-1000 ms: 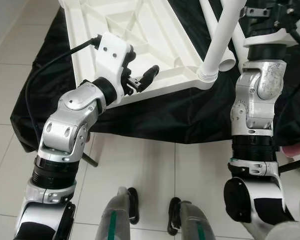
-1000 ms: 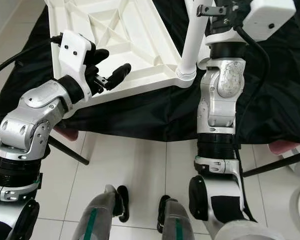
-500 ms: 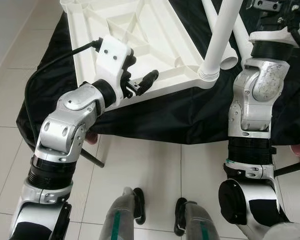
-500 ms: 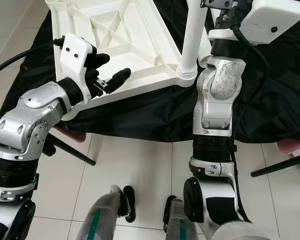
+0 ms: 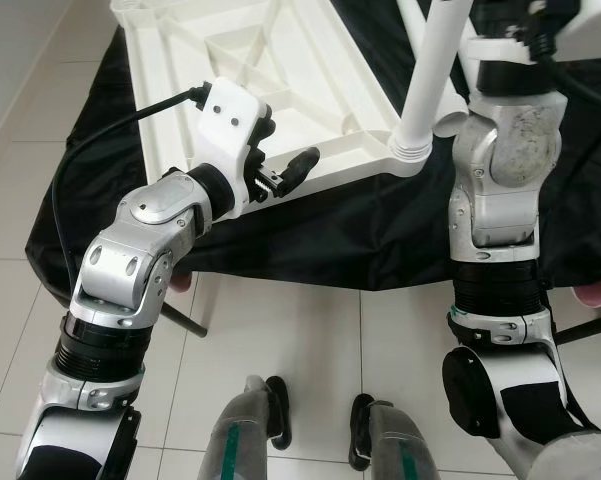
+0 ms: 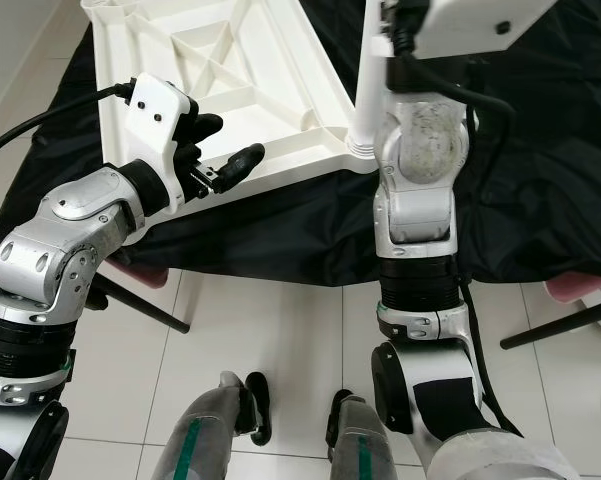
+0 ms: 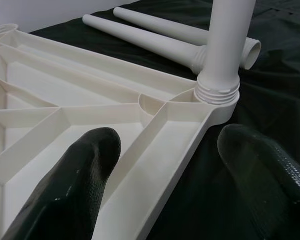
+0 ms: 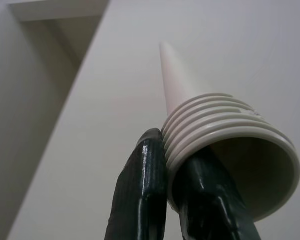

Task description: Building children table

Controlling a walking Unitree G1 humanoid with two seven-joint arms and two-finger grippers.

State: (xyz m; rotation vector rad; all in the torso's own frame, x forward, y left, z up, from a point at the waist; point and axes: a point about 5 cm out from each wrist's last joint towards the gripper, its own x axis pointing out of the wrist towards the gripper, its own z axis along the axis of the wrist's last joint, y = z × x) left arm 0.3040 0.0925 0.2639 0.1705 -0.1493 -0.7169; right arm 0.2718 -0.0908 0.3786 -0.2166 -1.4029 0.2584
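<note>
Ribbed white underside of upturned table panel (image 5: pixel 280 70) on black cloth (image 5: pixel 380 230), leg (image 5: pixel 430 70) upright in corner socket, left tool (image 7: pixel 164 170) spread astride panel's edge, right tool (image 8: pixel 174 200) pinching threaded leg end (image 8: pixel 224 145).

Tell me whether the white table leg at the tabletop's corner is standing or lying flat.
Standing: the white plastic table leg rises upright from the threaded corner socket of the upturned white tabletop.

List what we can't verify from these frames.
- Right gripper: its grasp point is cut off by the top edge of both eye views.
- Table leg: seating depth in the tabletop socket is hidden by the collar.
- Spare legs: parts are hidden by the upright leg in the left wrist view.
</note>
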